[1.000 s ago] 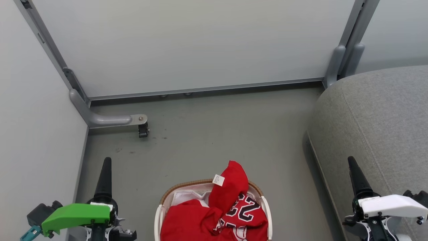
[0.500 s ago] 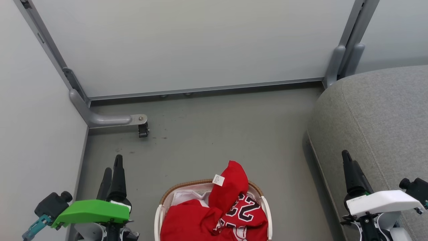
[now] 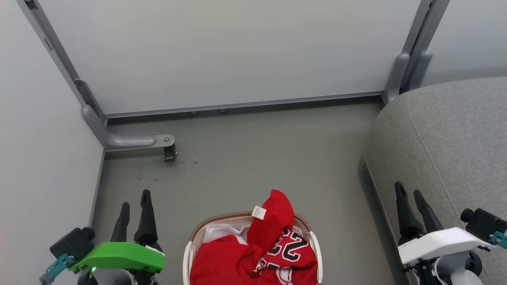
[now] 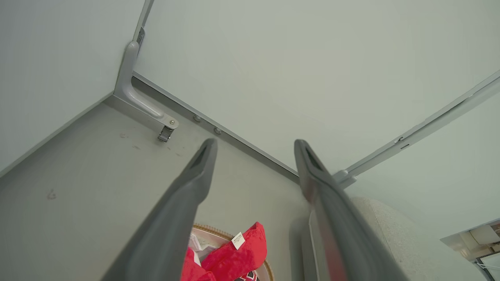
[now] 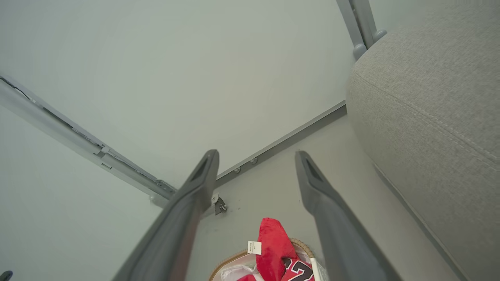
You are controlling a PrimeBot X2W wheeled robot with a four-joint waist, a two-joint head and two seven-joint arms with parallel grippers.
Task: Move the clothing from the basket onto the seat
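At six o'clock, crumpled soft red clothing [image 3: 237, 257] heaps in the oval, woven-rimmed basket [image 3: 220, 218]; the rounded grey fabric seat [image 3: 455, 138] lies at three o'clock. Left tool [image 3: 136, 199] and right tool [image 3: 408, 189] stand released, empty.

clothing [image 3: 229, 257] in basket [image 3: 220, 218] | basket on floor [image 3: 257, 158] | seat [image 3: 447, 138] right

The grey floor [image 3: 253, 158] holds the white basket [image 3: 222, 219]. The big grey seat [image 3: 447, 138] stands on the floor to the right of the basket. A small black wheel [image 3: 170, 153] sits past the basket, to its left.
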